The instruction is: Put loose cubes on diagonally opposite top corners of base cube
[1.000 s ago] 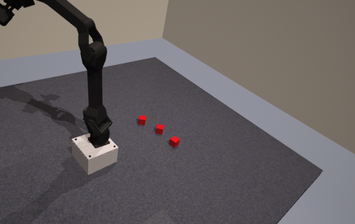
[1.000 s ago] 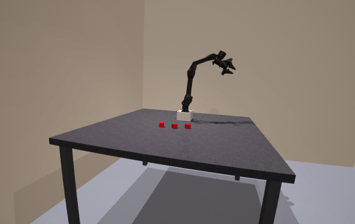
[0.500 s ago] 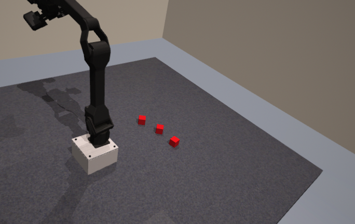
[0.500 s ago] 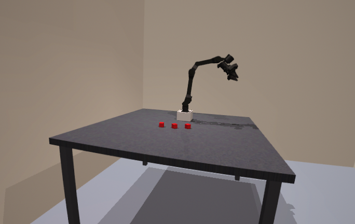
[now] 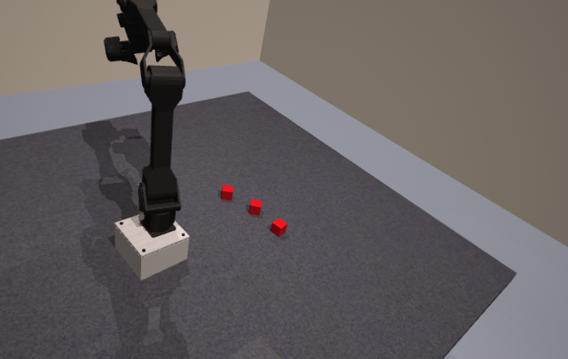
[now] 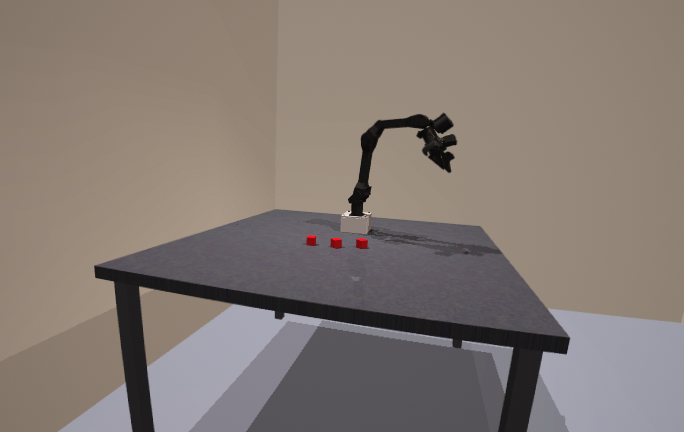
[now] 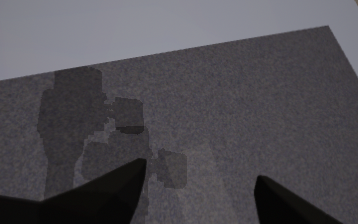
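Three small red cubes stand apart in a row on the dark table, none stacked. The first red cube (image 5: 227,192) (image 6: 361,243) is farthest in the top view and rightmost in the exterior view. The middle red cube (image 5: 255,207) (image 6: 336,243) stands between the others. The third red cube (image 5: 279,227) (image 6: 310,240) is nearest in the top view and looks turned relative to the others. Looks alone do not tell which is fixed. My gripper (image 5: 148,60) (image 6: 449,163) (image 7: 200,175) is partly open and empty, high above the table and well away to the side of the cubes.
The arm stands on a white base block (image 5: 164,258) (image 6: 355,224) beside the cubes. The dark table (image 5: 366,249) (image 6: 414,279) (image 7: 260,100) has its far edge and a corner in the wrist view. Arm shadows lie on the table below the gripper.
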Robot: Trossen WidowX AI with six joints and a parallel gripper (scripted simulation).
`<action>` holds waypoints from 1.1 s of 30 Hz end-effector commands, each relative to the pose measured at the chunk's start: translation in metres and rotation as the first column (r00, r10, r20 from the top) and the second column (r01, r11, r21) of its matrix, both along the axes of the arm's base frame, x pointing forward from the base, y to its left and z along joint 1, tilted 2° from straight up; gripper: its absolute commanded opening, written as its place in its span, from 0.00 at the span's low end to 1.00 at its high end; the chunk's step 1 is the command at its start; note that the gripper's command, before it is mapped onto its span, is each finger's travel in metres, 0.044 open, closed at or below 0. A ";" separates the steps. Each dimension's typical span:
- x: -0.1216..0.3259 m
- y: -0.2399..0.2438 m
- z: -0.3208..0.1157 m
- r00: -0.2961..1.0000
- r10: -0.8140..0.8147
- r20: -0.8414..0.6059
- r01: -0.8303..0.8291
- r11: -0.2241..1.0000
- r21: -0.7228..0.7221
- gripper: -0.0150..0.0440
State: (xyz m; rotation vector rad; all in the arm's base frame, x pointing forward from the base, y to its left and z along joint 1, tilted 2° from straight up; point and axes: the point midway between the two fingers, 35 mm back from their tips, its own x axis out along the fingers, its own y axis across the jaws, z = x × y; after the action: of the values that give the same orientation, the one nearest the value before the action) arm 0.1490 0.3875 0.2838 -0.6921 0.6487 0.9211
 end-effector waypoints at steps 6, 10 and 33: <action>0.077 -0.051 -0.043 0.938 -0.317 -0.141 0.313 0.948 -0.050 0.70; 0.106 -0.080 -0.060 0.869 -0.454 -0.197 0.448 0.891 -0.074 0.70; 0.191 -0.284 -0.148 0.080 -0.897 -0.435 0.934 0.219 -0.281 0.70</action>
State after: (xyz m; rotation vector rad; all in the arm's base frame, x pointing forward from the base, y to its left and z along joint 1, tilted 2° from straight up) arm 0.3408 0.1308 0.1501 0.1154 1.2869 -0.0795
